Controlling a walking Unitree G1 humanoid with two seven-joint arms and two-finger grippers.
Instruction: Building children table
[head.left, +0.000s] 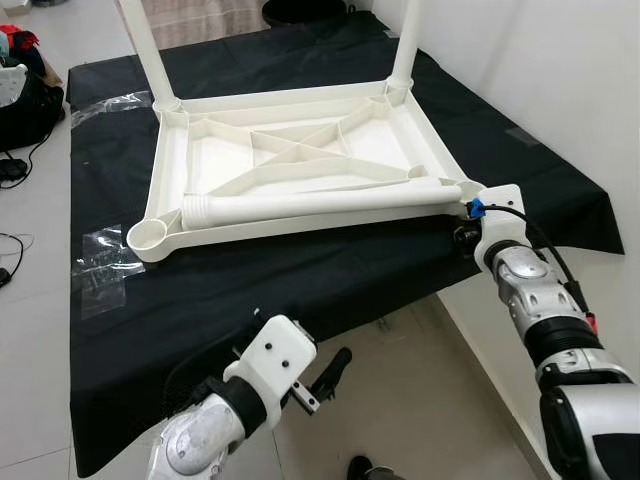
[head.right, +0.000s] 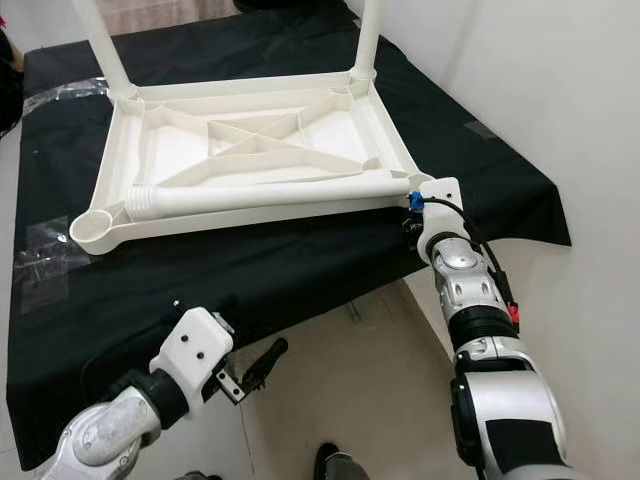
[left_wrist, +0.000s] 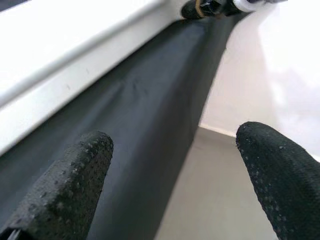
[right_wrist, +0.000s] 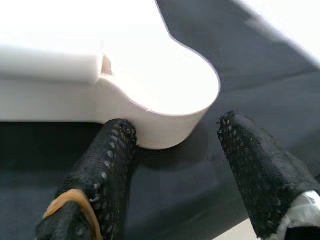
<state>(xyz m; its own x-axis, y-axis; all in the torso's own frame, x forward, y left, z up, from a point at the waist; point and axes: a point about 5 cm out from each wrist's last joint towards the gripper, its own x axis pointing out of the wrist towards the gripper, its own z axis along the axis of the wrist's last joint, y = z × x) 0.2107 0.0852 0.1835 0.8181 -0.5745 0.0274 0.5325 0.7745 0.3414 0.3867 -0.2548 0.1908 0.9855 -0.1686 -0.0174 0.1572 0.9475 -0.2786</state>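
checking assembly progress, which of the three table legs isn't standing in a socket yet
The leg lying flat along the near edge of the upturned tabletop. The other two stand upright in the far corner sockets.

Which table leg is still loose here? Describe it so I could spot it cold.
On the black cloth lies an upturned white tabletop. Across its near edge rests the loose leg, a white tube lying flat. The two far legs stand upright in their sockets, and the right gripper is at the near right corner.

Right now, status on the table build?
Right hand open at the tabletop's near right corner, one finger touching it. Left hand open, low off the cloth's front edge. Two legs standing, loose leg lying on the frame.
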